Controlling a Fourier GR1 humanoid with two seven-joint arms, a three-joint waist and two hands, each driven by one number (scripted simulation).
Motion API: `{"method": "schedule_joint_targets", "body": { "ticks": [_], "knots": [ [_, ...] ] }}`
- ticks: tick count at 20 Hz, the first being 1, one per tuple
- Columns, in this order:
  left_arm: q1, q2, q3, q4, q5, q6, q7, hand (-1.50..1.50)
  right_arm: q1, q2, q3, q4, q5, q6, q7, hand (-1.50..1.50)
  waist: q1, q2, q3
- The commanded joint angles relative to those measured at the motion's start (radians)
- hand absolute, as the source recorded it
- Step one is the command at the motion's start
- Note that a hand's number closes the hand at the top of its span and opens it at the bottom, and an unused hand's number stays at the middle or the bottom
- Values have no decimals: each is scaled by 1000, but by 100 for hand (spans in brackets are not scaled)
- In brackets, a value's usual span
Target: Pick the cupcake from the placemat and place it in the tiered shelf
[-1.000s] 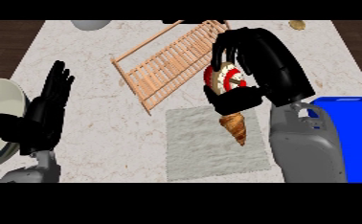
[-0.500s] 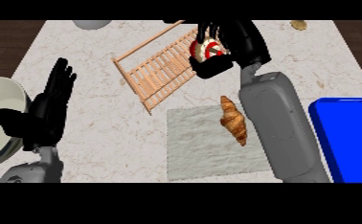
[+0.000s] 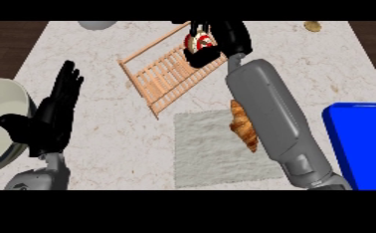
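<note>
Seen from the head view, looking steeply down, a pale marble counter (image 3: 103, 142) fills most of the frame. Near the top centre, the right hand (image 3: 224, 35) is curled around the cupcake (image 3: 200, 42), which shows red and white between the black fingers. Hand and cupcake sit over the upper right end of the tiered shelf (image 3: 170, 75), a light wooden slatted rack lying at a slant across the upper middle of the frame. The grey right forearm runs from the lower right up to that hand.

Below the shelf, in the lower middle, lies the grey placemat (image 3: 206, 152). A croissant (image 3: 242, 125) rests on its right part, partly hidden by the forearm.

At the left edge, the left hand (image 3: 55, 110) rests open, fingers straight and pointing up, holding nothing. A blue box (image 3: 356, 142) shows at the right edge. A pale rounded bowl (image 3: 11, 117) sits at the far left edge.
</note>
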Motion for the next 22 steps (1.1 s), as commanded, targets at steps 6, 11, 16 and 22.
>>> {"method": "schedule_joint_targets", "body": {
  "ticks": [6,11,16,22],
  "knots": [
    [13,-4,-11,-16,-5,-12,17,0,-106,1,-12,260,-195,-61,-39,-150,3,-1,0],
    [-27,17,23,13,11,-26,17,0,-214,1,-85,414,-227,-37,-146,-150,5,2,0],
    [36,-15,-4,-11,-19,-8,-29,0,-157,0,-101,367,-275,-34,-243,-150,-7,-3,0],
    [14,-13,1,-28,-20,-1,2,0,-215,-34,-207,311,-386,-9,-208,-150,-12,-4,0]
  ]
}}
